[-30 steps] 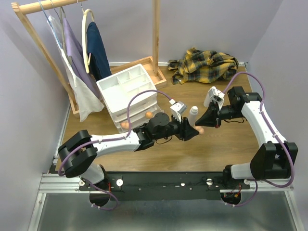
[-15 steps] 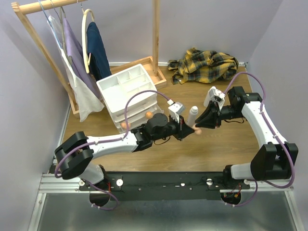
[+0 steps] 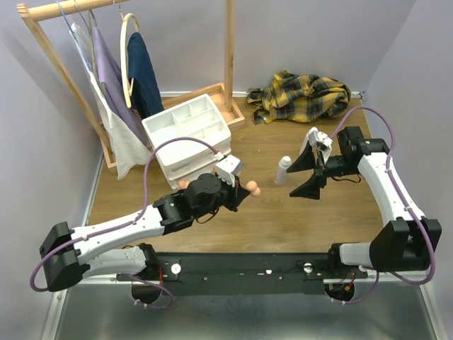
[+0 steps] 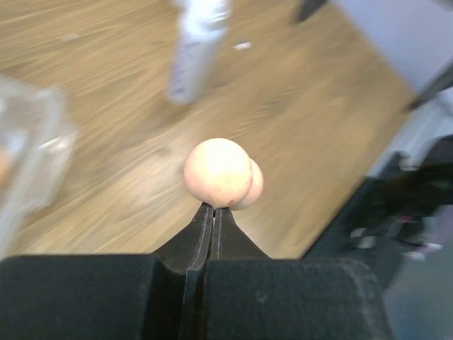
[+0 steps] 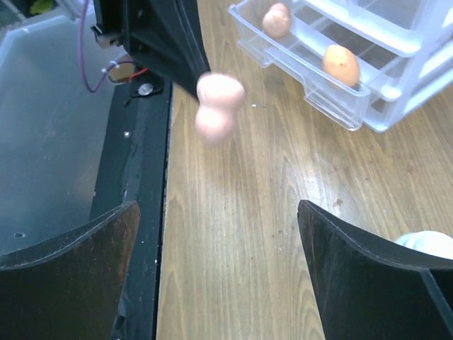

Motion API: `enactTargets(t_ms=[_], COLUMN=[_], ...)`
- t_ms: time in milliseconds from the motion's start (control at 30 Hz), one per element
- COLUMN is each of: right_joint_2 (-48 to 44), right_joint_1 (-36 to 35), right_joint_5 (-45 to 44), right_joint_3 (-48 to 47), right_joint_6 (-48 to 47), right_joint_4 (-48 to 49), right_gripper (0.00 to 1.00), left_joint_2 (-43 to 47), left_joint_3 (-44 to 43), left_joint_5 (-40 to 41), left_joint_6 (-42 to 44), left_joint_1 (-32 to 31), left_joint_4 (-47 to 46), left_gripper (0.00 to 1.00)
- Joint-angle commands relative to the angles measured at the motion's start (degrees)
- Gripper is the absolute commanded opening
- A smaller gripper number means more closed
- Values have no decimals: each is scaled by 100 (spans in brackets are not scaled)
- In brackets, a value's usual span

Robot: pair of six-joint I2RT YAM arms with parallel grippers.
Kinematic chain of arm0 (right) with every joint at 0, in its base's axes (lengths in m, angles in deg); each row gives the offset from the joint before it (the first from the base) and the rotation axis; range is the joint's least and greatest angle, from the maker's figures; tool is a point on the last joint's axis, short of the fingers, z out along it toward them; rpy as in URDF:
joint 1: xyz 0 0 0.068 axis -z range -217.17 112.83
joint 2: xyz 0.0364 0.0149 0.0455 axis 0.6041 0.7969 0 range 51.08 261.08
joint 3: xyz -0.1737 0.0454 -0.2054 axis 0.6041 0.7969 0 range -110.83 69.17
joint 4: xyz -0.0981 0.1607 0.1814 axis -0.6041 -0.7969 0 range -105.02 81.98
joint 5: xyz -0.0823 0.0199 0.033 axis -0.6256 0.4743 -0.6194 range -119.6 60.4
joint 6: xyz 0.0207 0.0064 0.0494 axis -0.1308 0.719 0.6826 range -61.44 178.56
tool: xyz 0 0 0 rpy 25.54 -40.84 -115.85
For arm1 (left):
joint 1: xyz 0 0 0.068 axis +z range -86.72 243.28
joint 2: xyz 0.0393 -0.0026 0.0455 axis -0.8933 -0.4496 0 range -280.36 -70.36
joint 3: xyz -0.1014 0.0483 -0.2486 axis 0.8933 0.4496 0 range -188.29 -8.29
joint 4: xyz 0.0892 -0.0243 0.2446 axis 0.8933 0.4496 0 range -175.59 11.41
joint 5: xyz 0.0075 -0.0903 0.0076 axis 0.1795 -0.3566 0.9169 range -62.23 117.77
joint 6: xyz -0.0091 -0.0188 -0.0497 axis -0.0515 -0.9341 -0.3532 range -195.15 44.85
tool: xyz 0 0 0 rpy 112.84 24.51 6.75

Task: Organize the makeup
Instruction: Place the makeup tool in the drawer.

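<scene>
**Wood tabletop (image 3: pixel 283 219): left gripper (image 4: pixel 214 212) has the peach sponge (image 4: pixel 221 173), right gripper (image 3: pixel 306 175) idle**

Peach sponge is mid-frame in the top view, lifted off the table and pinched at its lower edge by the left fingertips. Right gripper jaws are spread wide with nothing in them, just right of the white bottle (image 3: pixel 283 170). The sponge looks light, soft and squashy, so a tip pinch may let it pivot or pop out. Gripping across the waist would be safer. Two more sponges (image 5: pixel 341 64) lie in the drawer unit (image 3: pixel 191 134), upper left.

White bottle (image 3: pixel 283 170): no legible print. No readable text, brand, number elsewhere.
</scene>
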Motion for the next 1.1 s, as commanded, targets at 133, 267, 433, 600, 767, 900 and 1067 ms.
enactTargets(t_ms=[133,267,433,600,767,900,1067], right_joint_2=[-996,-1112,-1086,-1077,-1042,-1042,-1024], right_joint_1=[38,38,29,38,38,29,29], right_joint_5=[-750,-1076,-1155,-1225,-1261,-1296,-1305], right_joint_3=[691,832,832,858,867,885,894], right_joint_6=[2682,3073,3108,3143,3188,3214,3231], right_joint_4=[2676,3129,3164,3208,3252,3279,3296], right_gripper=[100,100,100,100,100,100,100], left_joint_2=[689,408,13,-111,-260,-445,-621], left_joint_3=[-622,-1123,-1511,-1739,-1906,-1986,-2038], left_joint_5=[2064,2627,3259,3489,3437,3410,3445], left_joint_6=[735,1174,1718,2194,2756,3178,3398], left_joint_1=[4,4,4,4,4,4,4], left_joint_4=[2718,3430,3923,4108,4283,4442,4434], left_gripper=[0,0,0,0,0,0,0])
